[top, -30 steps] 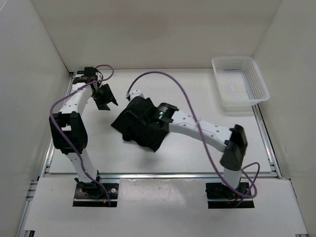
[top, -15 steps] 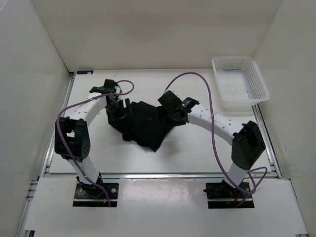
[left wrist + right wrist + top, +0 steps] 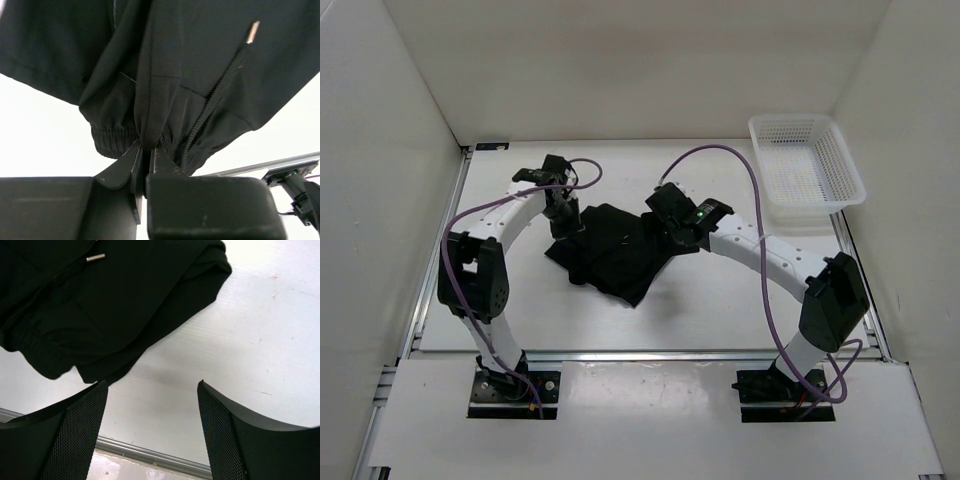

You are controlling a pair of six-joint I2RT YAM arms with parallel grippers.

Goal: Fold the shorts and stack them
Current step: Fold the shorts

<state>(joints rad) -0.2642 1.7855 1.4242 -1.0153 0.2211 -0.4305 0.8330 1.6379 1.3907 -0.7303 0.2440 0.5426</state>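
Top external view: the shorts lie in a crumpled black heap at the middle of the white worktop, between the two arms. Their folds merge into one dark mass, so the two legs cannot be told apart. The black tips of both tools are hard to separate from the fabric at this angle.

The left wrist camera settles the left tool: its fingers are pressed together on a bunch of the gathered waistband, with cloth pinched between them. The braided drawstring runs up beside the grip, and most of the garment is cut off by the frame edges.

The right wrist camera shows the right tool with its mesh-faced fingers spread wide and holding nothing. Bare worktop shows between them, with the rounded edge of the shorts just beyond the tips. A metal drawstring tip glints near the top of that frame.

A white mesh basket sits at the far right corner, well apart from the shorts, which lie wholly outside it.
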